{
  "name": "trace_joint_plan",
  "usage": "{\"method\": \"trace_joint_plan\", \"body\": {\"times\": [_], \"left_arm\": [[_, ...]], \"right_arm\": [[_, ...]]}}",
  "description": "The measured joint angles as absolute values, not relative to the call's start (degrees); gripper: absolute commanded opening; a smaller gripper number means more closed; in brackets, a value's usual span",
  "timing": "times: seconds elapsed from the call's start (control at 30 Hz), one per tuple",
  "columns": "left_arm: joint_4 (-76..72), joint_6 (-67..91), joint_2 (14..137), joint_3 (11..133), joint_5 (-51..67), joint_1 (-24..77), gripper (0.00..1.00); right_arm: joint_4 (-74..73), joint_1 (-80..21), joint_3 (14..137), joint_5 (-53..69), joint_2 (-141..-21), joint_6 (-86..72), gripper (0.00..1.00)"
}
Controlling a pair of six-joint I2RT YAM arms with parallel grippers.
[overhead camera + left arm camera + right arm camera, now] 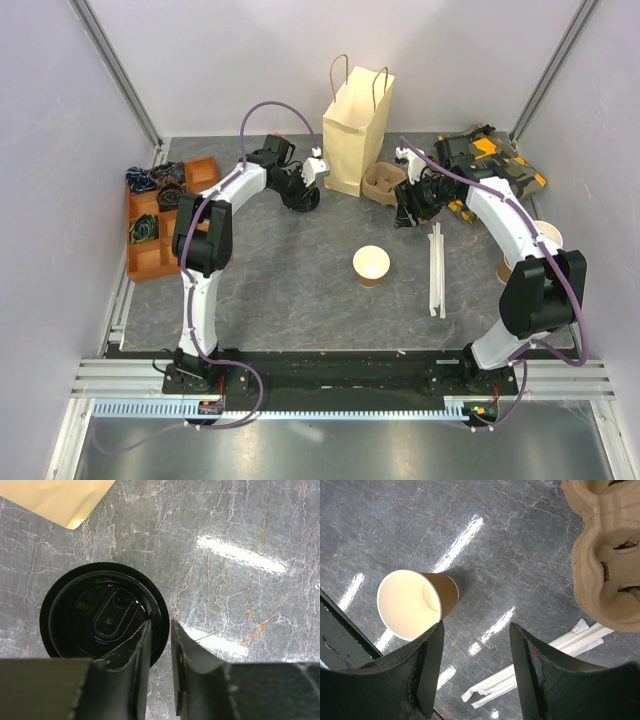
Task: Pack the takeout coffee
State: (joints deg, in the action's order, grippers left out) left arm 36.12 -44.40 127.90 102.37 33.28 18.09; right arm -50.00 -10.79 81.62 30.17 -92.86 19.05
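Observation:
No lidded brown cup is in view. A small brown paper cup [371,265] stands open and lidless mid-table; it also shows in the right wrist view [410,605]. A loose round black lid [100,610] lies on the table beside the tan paper bag [355,130]. My left gripper [161,625] is closed to a narrow gap on the lid's right rim, one finger over the lid and one outside it; in the top view it [305,190] sits at the bag's left foot. My right gripper [476,627] is open and empty above the table, behind the cup.
A moulded pulp cup carrier [383,183] lies right of the bag, close to my right gripper [408,212]. Wrapped straws [436,270] lie right of the cup. An orange tray [135,270] stands at the left; pale cups [545,238] and a crumpled camouflage cloth [490,160] are at the right.

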Motion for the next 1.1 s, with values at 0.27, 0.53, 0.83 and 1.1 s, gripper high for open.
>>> {"method": "trace_joint_plan", "body": {"times": [0.27, 0.53, 0.83, 1.1], "left_arm": [[36.2, -44.4, 127.9, 102.6, 33.3, 18.1, 0.07], [37.4, -44.1, 127.3, 102.6, 33.5, 18.1, 0.02], [39.0, -42.7, 123.0, 102.8, 35.1, 17.2, 0.02], [39.8, -39.7, 122.2, 104.8, 37.3, 15.9, 0.02]], "right_arm": [[-50.0, -10.8, 81.6, 30.2, -92.9, 19.0, 0.63], [-50.0, -10.8, 81.6, 30.3, -92.9, 19.0, 0.62], [-50.0, -10.8, 81.8, 32.6, -93.9, 18.7, 0.62], [-49.2, -10.8, 83.0, 34.9, -94.8, 17.2, 0.61]]}}
